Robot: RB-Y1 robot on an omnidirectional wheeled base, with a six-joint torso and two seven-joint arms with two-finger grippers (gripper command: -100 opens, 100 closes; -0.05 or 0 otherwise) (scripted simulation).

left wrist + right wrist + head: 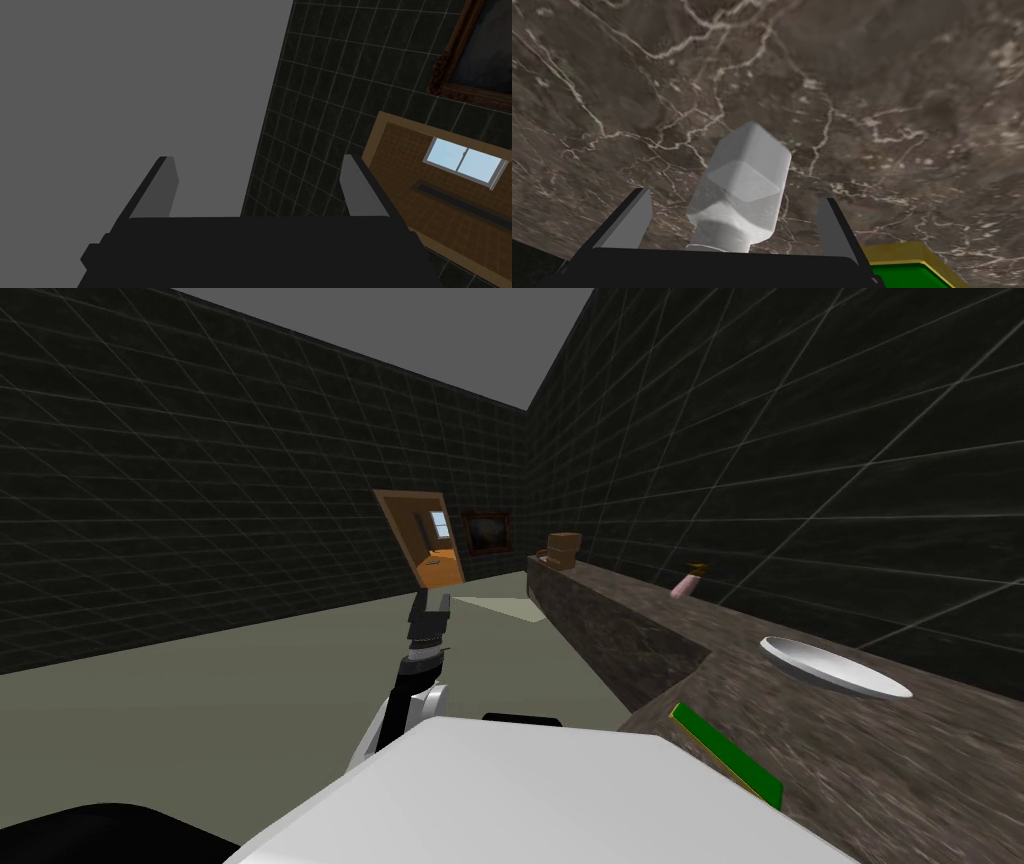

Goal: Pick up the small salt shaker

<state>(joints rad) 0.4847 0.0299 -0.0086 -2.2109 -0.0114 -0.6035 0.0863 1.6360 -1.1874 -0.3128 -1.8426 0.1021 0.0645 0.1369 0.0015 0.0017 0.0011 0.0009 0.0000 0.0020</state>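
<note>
While right gripper hangs over brown marbled counter, small pale grey salt shaker sits between its spread fingers, gap on each side, not gripped. Green board with yellow rim lies on counter just beside gripper. Farther along counter: white dish, then pink bottle. Left gripper raised over floor, fingers apart, holding nothing.
</note>
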